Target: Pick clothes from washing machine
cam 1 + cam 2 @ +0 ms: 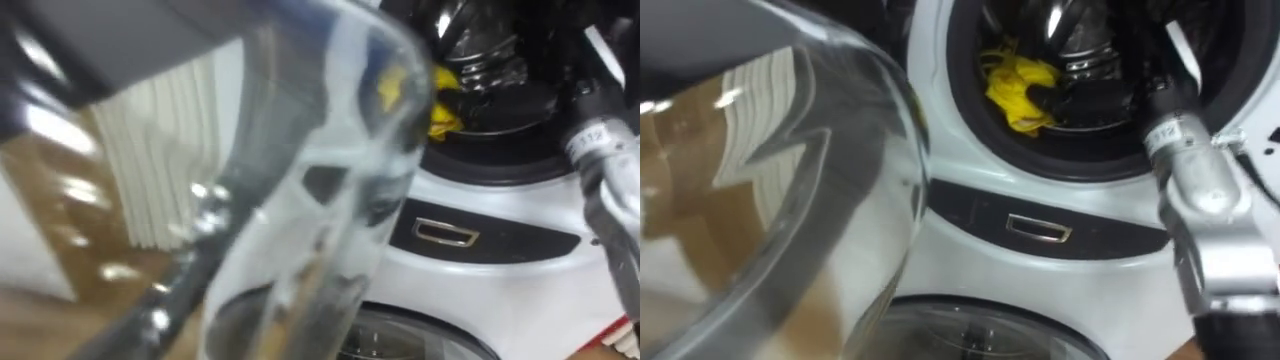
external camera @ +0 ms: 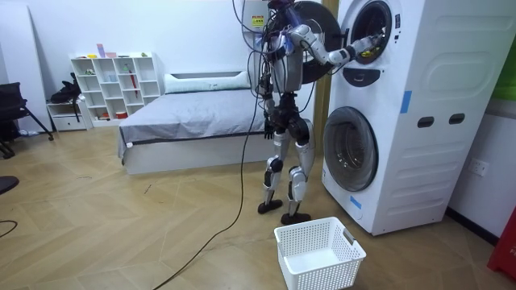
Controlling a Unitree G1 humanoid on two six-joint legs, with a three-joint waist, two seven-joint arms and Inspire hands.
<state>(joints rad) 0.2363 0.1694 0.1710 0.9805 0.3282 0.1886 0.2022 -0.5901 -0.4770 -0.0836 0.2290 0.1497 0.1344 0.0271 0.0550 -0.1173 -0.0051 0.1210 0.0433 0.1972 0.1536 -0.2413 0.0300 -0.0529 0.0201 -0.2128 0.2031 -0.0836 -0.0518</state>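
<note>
At your far left the upper machine's round glass door (image 1: 790, 180) stands open and hangs close before the head camera. You look past its edge, and in the left eye view partly through it, to see the drum. Judge it the main thing in the way, both for sight and for any pull-out towards the left. Right of it, the yellow cloth (image 1: 1012, 85) lies bunched at the lower left of the drum's mouth, against the dark seal of the upper washing machine (image 1: 1060, 272). Expect it to be light, soft and limp, perhaps damp and clinging. It will likely sag and trail when lifted and could snag on the seal's lip, so take a full pinch of the thick bunched middle rather than a loose edge. Your right hand (image 1: 1085, 100) sits just right of the cloth inside the mouth and appears to touch it, but you cannot tell whether it is closed on the cloth. The right forearm runs down the right side of the mouth, leaving little room there. In the room view a white basket (image 2: 322, 272) stands on the floor before the machines, near the robot's feet.
</note>
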